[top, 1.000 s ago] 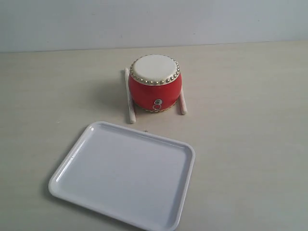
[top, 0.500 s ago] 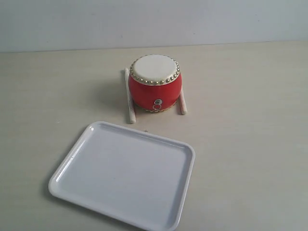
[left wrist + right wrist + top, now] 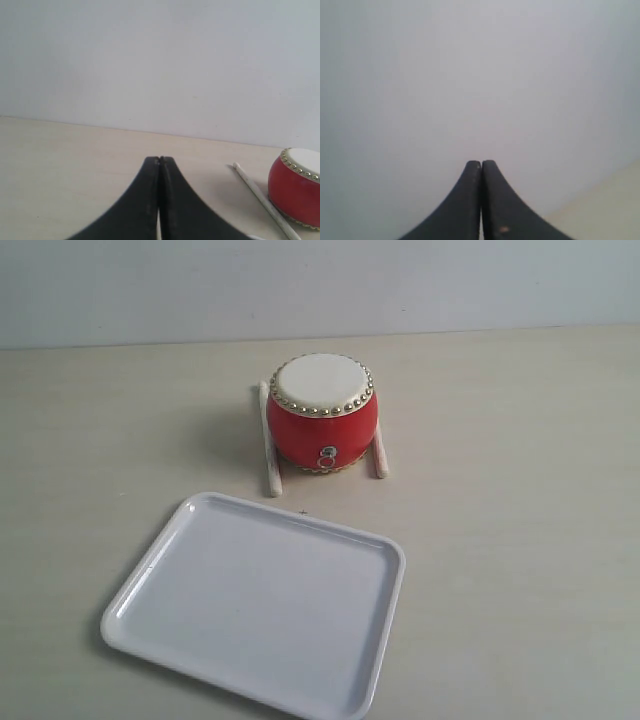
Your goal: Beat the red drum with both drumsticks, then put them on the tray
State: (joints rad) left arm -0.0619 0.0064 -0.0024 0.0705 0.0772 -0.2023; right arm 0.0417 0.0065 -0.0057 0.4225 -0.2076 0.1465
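The red drum (image 3: 322, 415) stands upright on the pale table toward the back, its cream skin ringed with gold studs. One drumstick (image 3: 268, 439) lies flat on the table against the drum's left side, the other drumstick (image 3: 378, 454) against its right side. The white tray (image 3: 150, 585) lies in front of the drum. Neither gripper shows in the exterior view. In the left wrist view my left gripper (image 3: 159, 160) is shut with nothing in it, with the drum (image 3: 296, 192) and a drumstick (image 3: 259, 196) off to one side. My right gripper (image 3: 481, 163) is shut and holds nothing, facing a grey wall.
A grey wall (image 3: 320, 285) runs behind the table's far edge. Bare tabletop (image 3: 520, 490) stretches to either side of the drum and tray. The tray's near corner runs close to the bottom of the exterior view.
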